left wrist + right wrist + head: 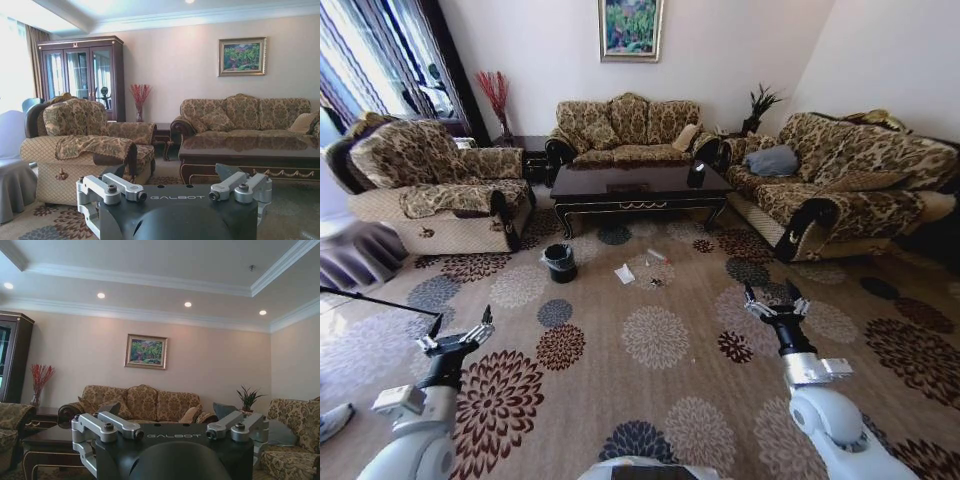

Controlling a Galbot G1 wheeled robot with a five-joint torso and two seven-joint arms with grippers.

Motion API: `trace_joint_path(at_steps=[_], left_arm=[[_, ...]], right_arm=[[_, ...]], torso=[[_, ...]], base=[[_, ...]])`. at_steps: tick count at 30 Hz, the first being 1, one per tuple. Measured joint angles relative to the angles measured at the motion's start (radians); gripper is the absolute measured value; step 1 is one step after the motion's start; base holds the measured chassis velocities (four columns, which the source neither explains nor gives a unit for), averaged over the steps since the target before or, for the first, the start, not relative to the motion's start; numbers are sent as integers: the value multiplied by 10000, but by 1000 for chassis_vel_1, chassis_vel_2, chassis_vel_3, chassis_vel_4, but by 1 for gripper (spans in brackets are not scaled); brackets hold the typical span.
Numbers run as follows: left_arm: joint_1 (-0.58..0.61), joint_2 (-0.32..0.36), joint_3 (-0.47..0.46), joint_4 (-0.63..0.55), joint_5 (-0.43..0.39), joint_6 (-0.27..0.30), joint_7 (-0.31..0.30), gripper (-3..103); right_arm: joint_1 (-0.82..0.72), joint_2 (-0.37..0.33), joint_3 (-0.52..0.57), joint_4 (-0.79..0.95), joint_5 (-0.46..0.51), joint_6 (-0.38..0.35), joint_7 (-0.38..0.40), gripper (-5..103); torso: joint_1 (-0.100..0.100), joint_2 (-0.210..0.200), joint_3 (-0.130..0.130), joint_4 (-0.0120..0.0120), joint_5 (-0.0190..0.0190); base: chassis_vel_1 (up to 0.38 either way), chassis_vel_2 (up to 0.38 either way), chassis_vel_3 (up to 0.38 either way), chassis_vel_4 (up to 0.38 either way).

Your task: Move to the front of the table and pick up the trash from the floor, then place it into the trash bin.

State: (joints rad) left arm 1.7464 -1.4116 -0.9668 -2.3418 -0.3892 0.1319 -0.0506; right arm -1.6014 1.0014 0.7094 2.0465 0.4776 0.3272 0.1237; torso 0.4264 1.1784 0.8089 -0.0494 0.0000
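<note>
Left gripper [455, 338]: nearest the head camera on the robot's left, held above the carpet, jaws spread wide with nothing between them; its own wrist view shows the same open jaws [175, 192].
Right gripper [774, 299]: on the robot's right, raised over the carpet, jaws open wide and empty; also seen in its wrist view [172, 432].
Trash [625, 274]: a flat white paper piece lies on the carpet in front of the bench, well ahead of both grippers; a small bottle [658, 257] and tiny dark scraps [654, 282] lie just beside it.
Trash bin [560, 262]: small, black, upright on the carpet, near the paper on the robot's left side, close to the bench's front left leg.
Bench [638, 187]: long dark glossy coffee table beyond the trash, in the middle of the seating.
Carpet [655, 337]: beige with large flower medallions.
Sofas: patterned three-seater [625, 130] behind the bench, armchair [435, 185] at left, another sofa [840, 180] at right.
</note>
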Motion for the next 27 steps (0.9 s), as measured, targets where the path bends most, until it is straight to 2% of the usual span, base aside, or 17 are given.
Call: trace_joint_path(at_steps=[10, 13, 14, 15, 17, 18, 20, 23, 27], left_arm=[[-28, -18, 64, 55, 93, -77, 1, 100], [-15, -16, 37, 57, 123, -54, 1, 100], [-2, -6, 11, 57, 150, -28, 0, 100], [2, 1, 4, 45, 192, -24, 30, 100], [1, 0, 6, 32, 214, -25, 43, 100], [-8, -10, 26, 6, 248, -26, 44, 100], [-24, -41, 106, -54, 340, -20, 39, 100], [-17, -63, 139, -97, 411, -19, 32, 100], [5, -68, 132, -104, 415, -39, 17, 100]], right_arm=[[-109, -5, 65, -30, -1, 19, -48, 100], [-265, -37, 143, 147, -14, -265, 21, 100], [-471, -82, 266, 344, 20, -595, -130, 100], [-697, -124, 451, 513, 55, -801, -619, 100], [-762, -144, 501, 567, 150, -831, -915, 100], [-851, -179, 528, 641, 437, -846, -1479, 100], [-908, -191, 541, 680, 726, -858, -2095, 100], [-946, -173, 570, 668, 710, -862, -2447, 100], [-982, -141, 577, 660, 635, -856, -2472, 100]], torso=[[0, 0, 0, 1, 0], [0, 0, 0, 1, 1], [1, 0, 0, 2, 0], [-4, -9, -3, -3, -2], [-11, -24, -11, -4, -2], [-35, -72, -37, 0, 0], [-88, -179, -87, 0, 0], [-151, -312, -154, 0, 0], [-238, -499, -259, -1, 0]], base=[[0, 0, 0, 0], [0, 0, 0, 0], [0, 0, 0, 0], [0, 0, 0, 0], [0, 0, 0, 0], [0, 0, 0, 0], [0, 0, 0, 0], [0, 0, 0, 0], [0, 0, 0, 0]])
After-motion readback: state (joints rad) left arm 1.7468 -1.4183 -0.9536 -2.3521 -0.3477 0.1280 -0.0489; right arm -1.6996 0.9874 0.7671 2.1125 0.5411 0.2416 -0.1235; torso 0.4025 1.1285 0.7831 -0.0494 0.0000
